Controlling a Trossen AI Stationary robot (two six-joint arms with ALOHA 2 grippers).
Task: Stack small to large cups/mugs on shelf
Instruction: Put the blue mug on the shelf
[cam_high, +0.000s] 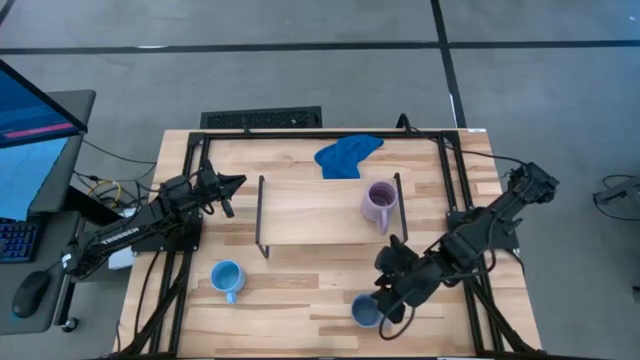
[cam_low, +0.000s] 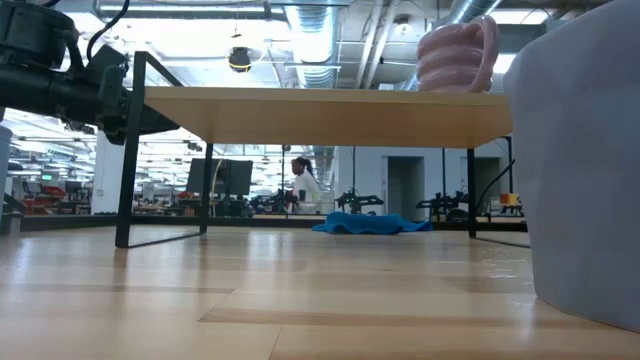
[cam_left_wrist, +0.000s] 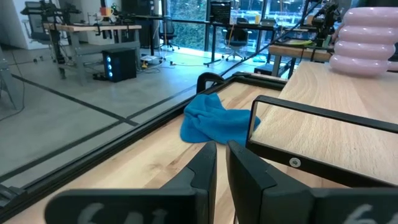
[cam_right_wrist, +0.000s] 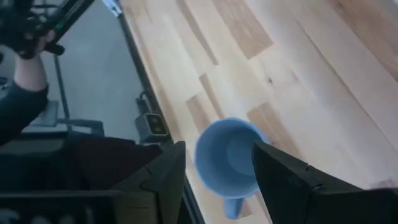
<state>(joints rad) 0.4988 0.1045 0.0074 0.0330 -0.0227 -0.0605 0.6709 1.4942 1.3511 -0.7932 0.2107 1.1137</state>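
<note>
High view: the shelf (cam_high: 320, 212) sits mid-table with the lilac mug (cam_high: 379, 204) on its right end. The sky blue mug (cam_high: 227, 277) stands on the tabletop at lower left of the frame, untouched. The right gripper (cam_high: 383, 301) is at lower centre-right over the grey-blue mug (cam_high: 366, 311). The left gripper (cam_high: 228, 192) waits at the shelf's left edge. A blue cloth (cam_high: 344, 155) lies at the back of the table.

Low view: shelf board crosses the upper frame, lilac mug on top at upper right. The big pale shape filling the right edge is probably the grey-blue mug, too close to be sure.

Left wrist view: left gripper fingers (cam_left_wrist: 204, 167) are pressed nearly together, holding nothing; cloth and shelf frame lie ahead.

Right wrist view: right gripper (cam_right_wrist: 217, 163) is part open with the grey-blue mug below and beyond the fingertips, not pinched yet. A person's sleeve shows at upper left of the frame.

Risk: this mug stands near the table's front edge, so an off-centre close could push or tip it off. The handle could also foul a finger.
</note>
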